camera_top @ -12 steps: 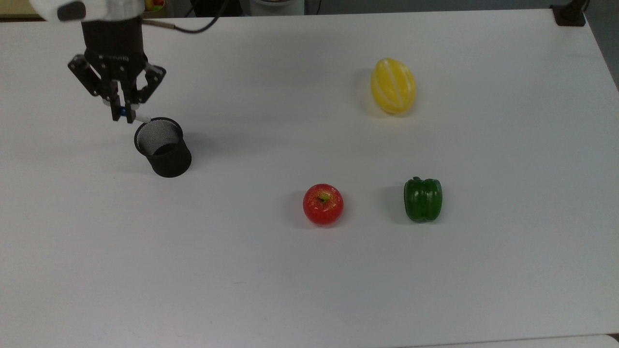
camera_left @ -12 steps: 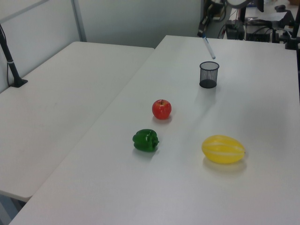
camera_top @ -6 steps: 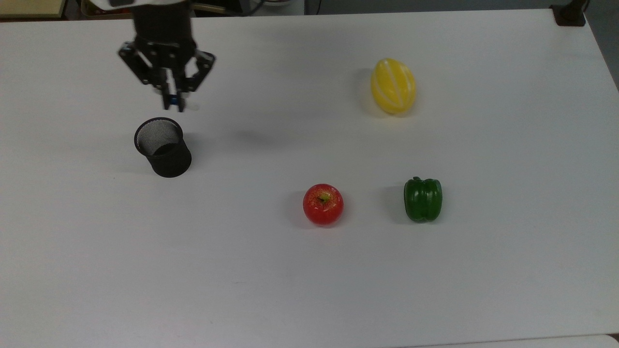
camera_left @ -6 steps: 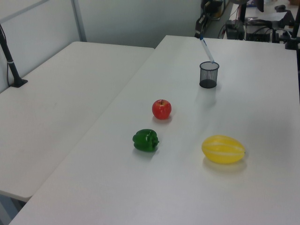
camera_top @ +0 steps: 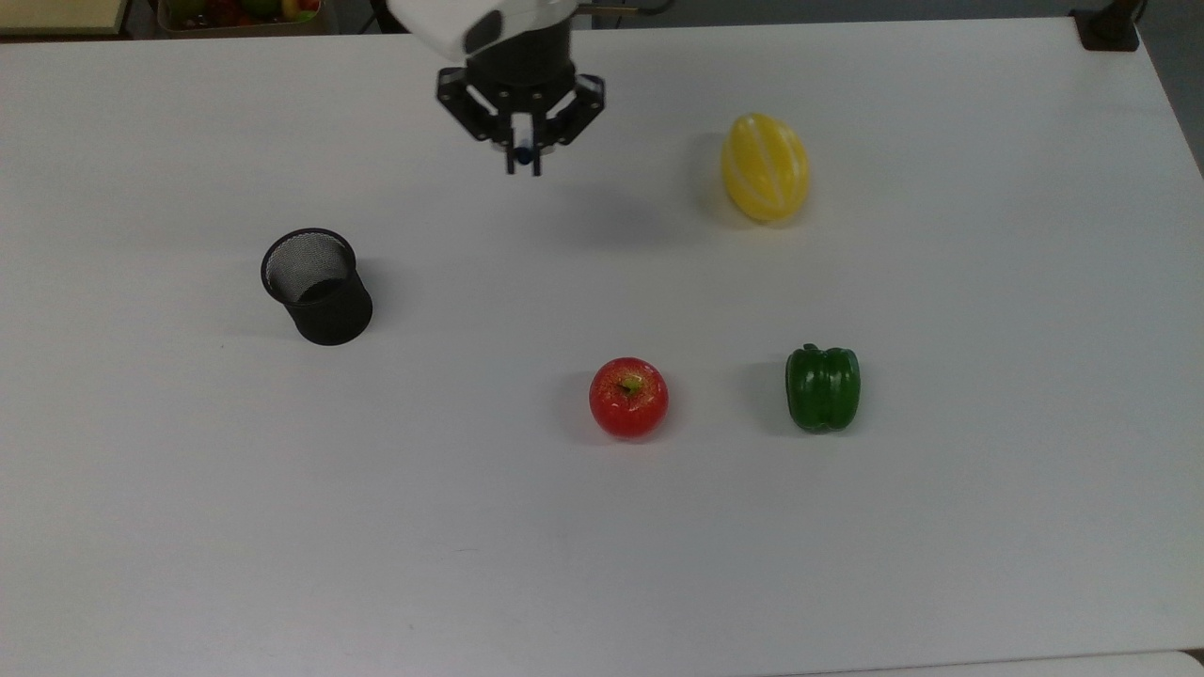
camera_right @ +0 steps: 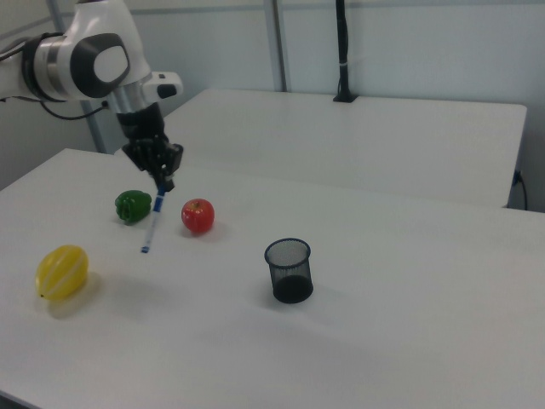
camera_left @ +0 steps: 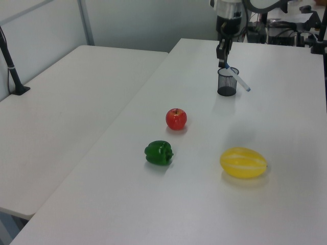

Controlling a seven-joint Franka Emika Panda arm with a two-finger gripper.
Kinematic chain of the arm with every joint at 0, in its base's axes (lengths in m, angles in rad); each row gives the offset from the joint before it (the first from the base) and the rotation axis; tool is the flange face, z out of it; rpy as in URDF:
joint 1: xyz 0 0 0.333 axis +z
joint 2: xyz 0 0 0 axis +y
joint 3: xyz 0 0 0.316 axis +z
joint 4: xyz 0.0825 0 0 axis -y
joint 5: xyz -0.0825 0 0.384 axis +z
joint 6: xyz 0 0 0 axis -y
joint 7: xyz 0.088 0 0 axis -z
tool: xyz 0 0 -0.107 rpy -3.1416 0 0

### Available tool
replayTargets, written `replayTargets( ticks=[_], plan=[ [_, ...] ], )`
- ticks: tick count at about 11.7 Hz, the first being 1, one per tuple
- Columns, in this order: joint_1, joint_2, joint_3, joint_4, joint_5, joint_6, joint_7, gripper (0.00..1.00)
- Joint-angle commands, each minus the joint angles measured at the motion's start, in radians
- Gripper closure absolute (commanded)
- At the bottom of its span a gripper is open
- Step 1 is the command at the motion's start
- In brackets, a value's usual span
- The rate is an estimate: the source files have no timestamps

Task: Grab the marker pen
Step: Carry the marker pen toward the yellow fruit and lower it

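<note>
Your end effector (camera_top: 523,162) has swung away from the black mesh pen cup (camera_top: 316,286) and now hangs high over open surface, toward the yellow striped melon (camera_top: 765,166) in the top view, well apart from the cup it was beside a second ago. Its fingers are pinched on the slim white-barrelled marker pen with the blue cap (camera_right: 152,223), gripping near the blue end so the white barrel dangles at a slant below, as the right view shows; in the left view the marker pen (camera_left: 237,80) only appears to cross the cup, and the other views show it clear of the rim and off the white surface (camera_top: 602,527). That means the pen is out of the cup and in your grasp, so the taking looks essentially done. The red apple (camera_top: 628,397) and green bell pepper (camera_top: 823,386) sit untouched nearer the front edge. Since you are holding the pen by one end, I'd judge it could pivot or slip in the grip during fast travel, so ease your speed before any set-down.
</note>
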Motion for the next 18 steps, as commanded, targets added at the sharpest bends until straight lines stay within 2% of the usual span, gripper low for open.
replayTargets(
  ticks=[1, 5, 9, 15, 16, 17, 18],
  plan=[
    [0.062, -0.01, -0.01, -0.024, 0.06, -0.103, 0.013, 0.91],
    [0.063, 0.017, -0.01, -0.06, 0.067, -0.087, 0.001, 0.91],
    [0.059, 0.127, -0.01, -0.08, 0.061, 0.02, 0.001, 0.91],
    [0.054, 0.198, -0.01, -0.077, 0.05, 0.094, 0.002, 0.89],
    [0.051, 0.2, -0.01, -0.077, 0.05, 0.105, 0.003, 0.86],
    [0.053, 0.207, -0.012, -0.072, 0.05, 0.108, 0.007, 0.77],
    [0.051, 0.209, -0.012, -0.074, 0.05, 0.11, 0.007, 0.6]
  ],
)
